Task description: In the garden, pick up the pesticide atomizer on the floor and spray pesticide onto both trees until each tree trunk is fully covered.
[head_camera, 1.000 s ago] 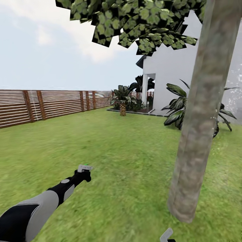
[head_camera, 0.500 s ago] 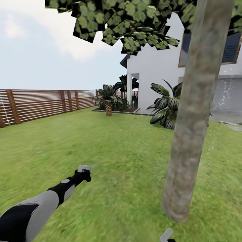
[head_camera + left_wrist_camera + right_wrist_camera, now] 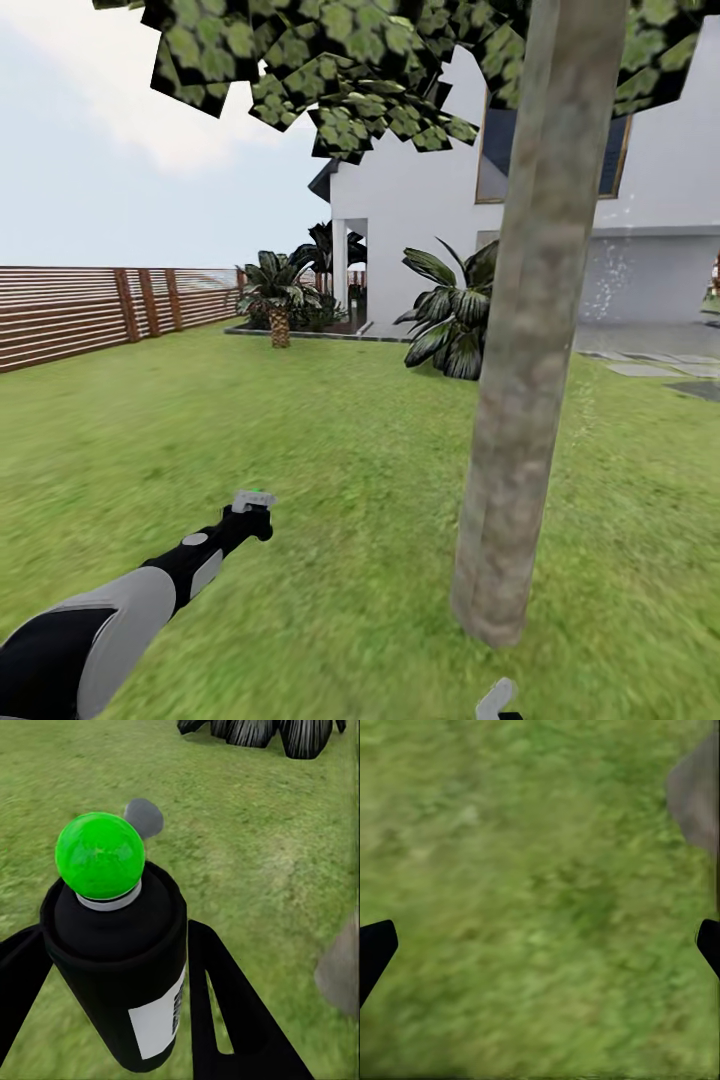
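In the head view your left hand (image 3: 252, 507) carries the pesticide atomizer (image 3: 250, 497) forward, left of the tree trunk (image 3: 520, 330); the left wrist view shows its fingers (image 3: 225, 1009) clamped on it for spraying; the right wrist view shows your right hand (image 3: 540, 945) spread over lawn (image 3: 532, 892).

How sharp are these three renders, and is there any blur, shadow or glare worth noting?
Head view: flat, even daylight, no glare; the tree trunk casts no clear shadow, and the lawn is smeared. Left wrist view: the pesticide atomizer between the fingers of the left gripper is crisp, the grass behind soft. Right wrist view: grass blurred, with the dark fingertips at the picture's edges.
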Robot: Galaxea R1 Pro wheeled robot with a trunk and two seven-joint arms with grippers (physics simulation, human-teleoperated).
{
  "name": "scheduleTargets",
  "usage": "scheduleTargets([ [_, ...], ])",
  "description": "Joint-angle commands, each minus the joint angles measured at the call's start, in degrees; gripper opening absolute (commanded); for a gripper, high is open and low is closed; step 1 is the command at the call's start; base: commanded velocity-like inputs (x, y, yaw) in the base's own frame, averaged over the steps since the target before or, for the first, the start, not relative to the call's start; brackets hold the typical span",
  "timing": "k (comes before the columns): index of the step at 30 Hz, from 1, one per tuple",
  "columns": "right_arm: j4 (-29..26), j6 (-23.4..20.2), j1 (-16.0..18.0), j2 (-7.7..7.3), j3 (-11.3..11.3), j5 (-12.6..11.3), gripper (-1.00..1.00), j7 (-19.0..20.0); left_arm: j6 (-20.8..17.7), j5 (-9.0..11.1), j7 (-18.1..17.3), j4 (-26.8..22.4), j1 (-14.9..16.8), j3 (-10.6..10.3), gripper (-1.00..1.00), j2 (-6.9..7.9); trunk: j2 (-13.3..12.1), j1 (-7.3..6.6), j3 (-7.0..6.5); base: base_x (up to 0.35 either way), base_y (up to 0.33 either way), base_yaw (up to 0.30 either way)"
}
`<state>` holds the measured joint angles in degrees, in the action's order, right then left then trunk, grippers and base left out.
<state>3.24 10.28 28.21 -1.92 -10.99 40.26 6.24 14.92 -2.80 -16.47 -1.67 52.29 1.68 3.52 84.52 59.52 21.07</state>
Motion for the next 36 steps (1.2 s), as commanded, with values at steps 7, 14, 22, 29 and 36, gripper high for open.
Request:
scheduleTargets([
  [7, -0.03, 0.0, 0.0, -0.01, 0.0, 0.0, 1.0, 0.0, 0.02, -0.01, 0.04, 0.0, 0.0, 0.03, -1.0, 0.01, 0.0, 0.0, 0.0, 0.001, 0.001, -0.3],
  [14, -0.01, 0.0, 0.0, 0.0, 0.0, 0.0, 1.0, 0.0, 0.02, -0.01, 0.04, 0.0, 0.0, 0.06, -1.0, 0.0, 0.0, 0.0, 0.0, 0.0, 0.0, -0.3],
  [22, -0.01, 0.0, -0.15, -0.01, 0.0, 0.0, 1.0, 0.0, 0.1, -0.03, -0.02, 0.0, 0.0, 0.07, -1.0, -3.38, 0.0, 0.0, 0.0, 0.0, 0.0, -0.3],
  [29, -0.02, 0.0, -0.51, -0.05, -0.02, 0.0, 1.0, 0.0, 0.11, -0.02, -0.04, 0.0, 0.0, 0.08, -1.0, -4.62, 0.0, 0.0, 0.0, 0.0, 0.0, -0.3],
  [36, -0.01, 0.0, -0.92, -0.01, 0.0, 0.0, 1.0, 0.0, 0.11, -0.02, -0.01, 0.0, 0.0, 0.08, -1.0, -5.0, 0.0, 0.0, -0.11, 0.0, 0.0, -0.3],
])
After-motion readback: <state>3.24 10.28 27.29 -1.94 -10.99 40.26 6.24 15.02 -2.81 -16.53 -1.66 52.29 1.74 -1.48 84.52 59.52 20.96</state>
